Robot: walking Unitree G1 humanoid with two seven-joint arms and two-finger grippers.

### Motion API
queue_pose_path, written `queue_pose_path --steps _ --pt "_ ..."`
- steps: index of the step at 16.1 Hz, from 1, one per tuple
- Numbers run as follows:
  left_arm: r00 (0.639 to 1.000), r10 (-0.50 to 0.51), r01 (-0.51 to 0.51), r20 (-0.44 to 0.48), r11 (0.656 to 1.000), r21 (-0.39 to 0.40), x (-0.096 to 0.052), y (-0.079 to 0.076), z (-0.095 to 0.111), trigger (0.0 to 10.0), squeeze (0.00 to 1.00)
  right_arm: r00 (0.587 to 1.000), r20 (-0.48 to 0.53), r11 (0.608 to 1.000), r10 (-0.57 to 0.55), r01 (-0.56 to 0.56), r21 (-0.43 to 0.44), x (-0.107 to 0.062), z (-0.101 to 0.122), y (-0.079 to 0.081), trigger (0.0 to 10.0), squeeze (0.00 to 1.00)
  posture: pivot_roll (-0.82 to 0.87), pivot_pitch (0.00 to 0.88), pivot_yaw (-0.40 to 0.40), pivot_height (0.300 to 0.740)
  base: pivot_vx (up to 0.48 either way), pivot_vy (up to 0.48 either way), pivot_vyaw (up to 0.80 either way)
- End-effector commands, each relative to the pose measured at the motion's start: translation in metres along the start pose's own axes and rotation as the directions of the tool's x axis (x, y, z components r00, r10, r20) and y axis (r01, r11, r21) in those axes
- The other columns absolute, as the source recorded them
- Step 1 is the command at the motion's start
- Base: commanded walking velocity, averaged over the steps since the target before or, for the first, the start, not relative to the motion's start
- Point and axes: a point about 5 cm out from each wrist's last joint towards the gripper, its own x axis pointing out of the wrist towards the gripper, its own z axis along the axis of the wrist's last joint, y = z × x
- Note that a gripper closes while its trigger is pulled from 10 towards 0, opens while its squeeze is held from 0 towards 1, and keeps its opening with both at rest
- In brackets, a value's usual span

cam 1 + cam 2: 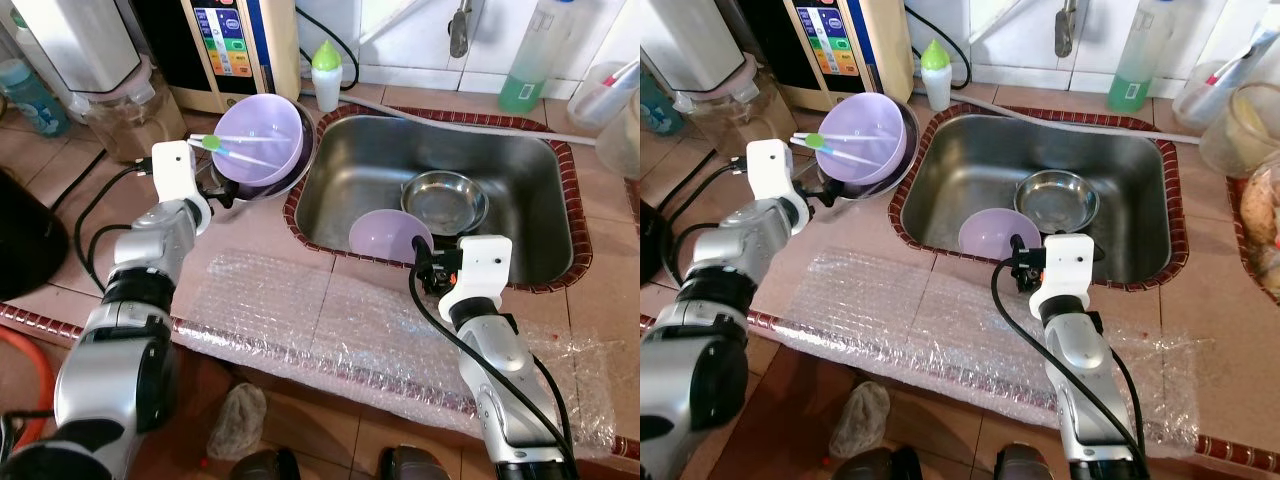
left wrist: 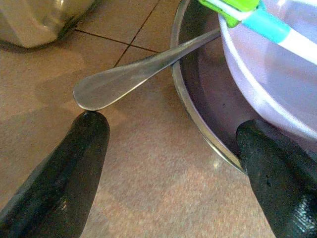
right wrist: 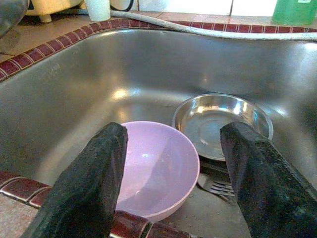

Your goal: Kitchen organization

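Left of the sink [image 1: 556, 215], a purple bowl [image 1: 262, 135] sits inside a steel bowl [image 2: 198, 99], with green, blue and white utensils [image 1: 240, 145] lying across it. My left gripper [image 2: 173, 126] is open, its fingers straddling the steel bowl's rim, one fingertip just under a steel spoon handle [image 2: 129, 79]. In the sink lie a second purple bowl [image 3: 156, 168], a steel bowl [image 3: 223, 119] behind it and a fork [image 3: 215, 186]. My right gripper [image 3: 177, 131] is open at the sink's front edge, just above that purple bowl, holding nothing.
Bubble wrap [image 1: 320, 320] covers the tiled counter in front of the sink. A small green-capped bottle [image 1: 326, 75], a water purifier [image 1: 235, 45], a blender jar [image 1: 130, 110] and a green soap bottle [image 1: 525, 60] line the back. A crumpled cloth [image 1: 237, 420] lies on the floor.
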Motion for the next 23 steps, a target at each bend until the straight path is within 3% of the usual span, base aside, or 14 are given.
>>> queue_pose_path --steps 1,6,11,16,23 --pt "0.999 0.017 -0.017 -0.038 1.0 0.01 -0.003 0.005 -0.007 10.0 0.0 0.996 -0.092 1.0 0.01 -0.01 0.007 -0.002 -0.018 0.002 10.0 0.0 -0.09 0.107 0.113 0.74 0.0 0.0 0.0" --pt "0.999 0.031 -0.03 -0.028 0.999 0.034 -0.017 0.016 0.001 10.0 0.0 0.996 -0.084 1.0 0.016 -0.015 0.009 0.003 -0.019 0.004 10.0 0.0 -0.07 0.098 0.114 0.74 0.0 0.0 0.0" --pt "0.998 0.039 -0.037 -0.052 0.998 0.051 -0.036 0.022 -0.005 10.0 0.0 0.997 -0.075 1.0 0.025 -0.024 0.012 0.009 -0.019 0.006 10.0 0.0 -0.04 0.088 0.115 0.74 0.0 0.0 0.0" --pt "0.995 0.048 -0.042 -0.088 0.997 0.067 -0.065 0.028 -0.012 10.0 0.0 0.997 -0.066 0.999 0.039 -0.038 0.016 0.017 -0.02 0.009 10.0 0.0 -0.01 0.079 0.108 0.74 0.0 0.0 0.0" --pt "0.995 -0.01 0.019 -0.096 0.996 0.09 -0.091 0.012 -0.009 10.0 0.0 0.996 -0.057 0.998 0.066 -0.065 0.018 0.026 -0.02 0.014 10.0 0.0 0.02 0.063 0.089 0.74 0.0 0.0 0.0"
